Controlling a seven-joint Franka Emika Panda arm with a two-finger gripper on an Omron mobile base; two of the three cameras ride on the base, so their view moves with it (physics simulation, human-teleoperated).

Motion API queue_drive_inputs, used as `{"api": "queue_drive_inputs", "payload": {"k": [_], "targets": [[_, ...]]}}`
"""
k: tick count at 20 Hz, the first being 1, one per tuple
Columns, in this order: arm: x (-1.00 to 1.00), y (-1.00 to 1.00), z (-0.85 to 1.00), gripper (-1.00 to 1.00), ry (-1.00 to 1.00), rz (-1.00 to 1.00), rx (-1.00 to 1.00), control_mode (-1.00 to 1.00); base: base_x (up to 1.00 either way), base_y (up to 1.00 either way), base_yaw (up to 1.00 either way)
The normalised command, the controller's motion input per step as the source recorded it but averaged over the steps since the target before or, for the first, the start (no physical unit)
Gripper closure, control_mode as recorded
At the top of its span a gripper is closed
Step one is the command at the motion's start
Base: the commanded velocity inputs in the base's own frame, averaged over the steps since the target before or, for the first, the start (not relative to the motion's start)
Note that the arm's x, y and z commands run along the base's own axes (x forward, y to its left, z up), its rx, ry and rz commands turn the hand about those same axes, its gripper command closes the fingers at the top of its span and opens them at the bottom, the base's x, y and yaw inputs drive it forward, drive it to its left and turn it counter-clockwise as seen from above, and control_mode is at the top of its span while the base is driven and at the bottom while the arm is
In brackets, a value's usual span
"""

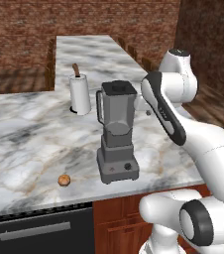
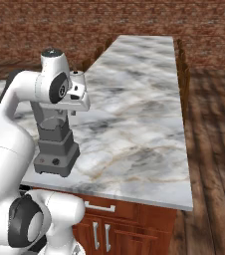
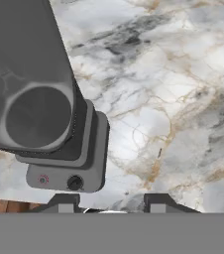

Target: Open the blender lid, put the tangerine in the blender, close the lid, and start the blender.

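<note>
The blender (image 1: 117, 134) stands upright on a grey-veined marble worktop (image 1: 25, 144) near its front edge, brick walls behind, its knob and red button facing the front. Its lid (image 1: 118, 88) is on. The tangerine (image 1: 63, 180) lies left of the base. The fingers (image 3: 111, 202) are parted and empty, above the worktop beside the jar.

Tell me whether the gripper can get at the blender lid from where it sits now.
Probably yes. The blender lid sits uncovered on the blender, nothing above it. The gripper hangs empty beside the jar's top, over bare counter, so a short move up and then sideways should reach it.
</note>
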Motion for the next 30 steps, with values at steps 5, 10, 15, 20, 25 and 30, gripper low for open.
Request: {"api": "queue_drive_inputs", "payload": {"k": [5,10,15,20,25,30], "targets": [[-0.13,0.01,0.0,-1.0,-0.05,0.0,0.0,-1.0,0.0,0.0,0.0],[-0.81,0.04,0.33,-1.0,-0.3,-0.04,0.0,-1.0,0.0,0.0,0.0],[-0.71,0.39,0.92,-1.0,-0.17,-0.04,0.0,-1.0,0.0,0.0,0.0],[-0.1,0.78,0.8,-1.0,-0.02,-0.05,-0.01,-1.0,0.0,0.0,0.0],[0.3,0.53,0.3,-1.0,0.0,0.0,0.0,-1.0,0.0,0.0,0.0],[0.42,0.05,-0.01,-1.0,0.01,0.0,0.0,-1.0,0.0,0.0,0.0]]}}
